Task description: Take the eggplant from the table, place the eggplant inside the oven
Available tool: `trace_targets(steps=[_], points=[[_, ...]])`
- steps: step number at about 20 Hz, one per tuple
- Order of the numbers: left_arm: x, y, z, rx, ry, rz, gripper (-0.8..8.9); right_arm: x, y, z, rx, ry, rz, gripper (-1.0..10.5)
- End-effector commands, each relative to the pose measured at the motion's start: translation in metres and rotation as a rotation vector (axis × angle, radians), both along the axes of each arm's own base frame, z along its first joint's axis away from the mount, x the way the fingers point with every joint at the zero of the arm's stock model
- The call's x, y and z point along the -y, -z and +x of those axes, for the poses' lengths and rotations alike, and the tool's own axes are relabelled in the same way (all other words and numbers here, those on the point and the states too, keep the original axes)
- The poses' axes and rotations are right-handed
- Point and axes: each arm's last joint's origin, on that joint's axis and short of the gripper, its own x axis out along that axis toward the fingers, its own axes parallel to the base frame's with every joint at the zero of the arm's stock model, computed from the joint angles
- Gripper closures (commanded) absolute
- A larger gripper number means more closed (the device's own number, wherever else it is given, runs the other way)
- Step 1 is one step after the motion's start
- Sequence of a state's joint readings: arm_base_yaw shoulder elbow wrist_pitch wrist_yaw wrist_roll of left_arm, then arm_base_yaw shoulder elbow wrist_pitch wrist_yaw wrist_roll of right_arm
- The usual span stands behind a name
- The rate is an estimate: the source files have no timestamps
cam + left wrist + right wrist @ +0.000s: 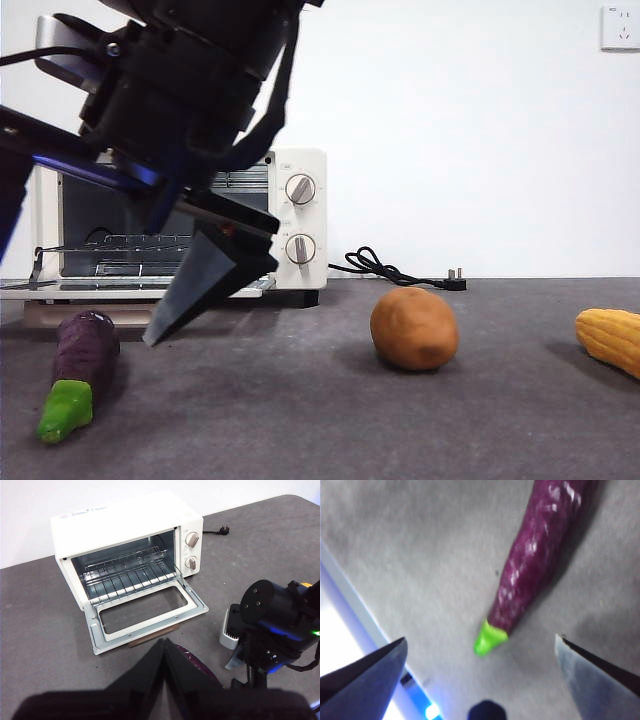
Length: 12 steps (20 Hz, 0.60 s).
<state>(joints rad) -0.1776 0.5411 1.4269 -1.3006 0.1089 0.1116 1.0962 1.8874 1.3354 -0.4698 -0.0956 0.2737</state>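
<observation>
Right wrist view: the right gripper (480, 665) was seen with jaws spread wide and empty, poised over the eggplant (540, 550), presumably lined up for a grasp. That eggplant (80, 365) lay on the table (400, 430) just before the oven (290, 215), whose door was dropped open. The left gripper (165, 650) was pinched closed, holding nothing.

Front low, level; left wrist high above oven (127, 555); right wrist close, blurry, probably over eggplant (540, 555).
</observation>
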Motion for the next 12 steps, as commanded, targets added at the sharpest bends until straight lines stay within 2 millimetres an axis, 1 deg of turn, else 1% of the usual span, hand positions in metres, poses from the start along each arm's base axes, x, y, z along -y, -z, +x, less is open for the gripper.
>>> trace_targets(steps=[1,6,8,10,12], points=[[0.0,0.001,0.0,-0.001,0.002,-0.008,8.19,-0.006,0.008,-0.001,0.01,0.023,-0.003,4.5],[0.002,0.0,0.0,-0.002,0.057,-0.032,8.19,-0.012,0.025,0.0,-0.008,0.05,-0.021,4.5],[0.002,0.0,0.0,-0.002,0.057,-0.032,8.19,-0.013,0.026,0.0,0.004,0.067,-0.028,4.5],[0.002,0.0,0.0,-0.002,0.057,-0.032,8.19,-0.013,0.026,0.001,0.025,0.079,-0.034,5.7],[0.002,0.001,0.0,-0.003,0.059,-0.033,8.19,-0.013,0.026,0.002,0.036,0.089,-0.036,5.7]])
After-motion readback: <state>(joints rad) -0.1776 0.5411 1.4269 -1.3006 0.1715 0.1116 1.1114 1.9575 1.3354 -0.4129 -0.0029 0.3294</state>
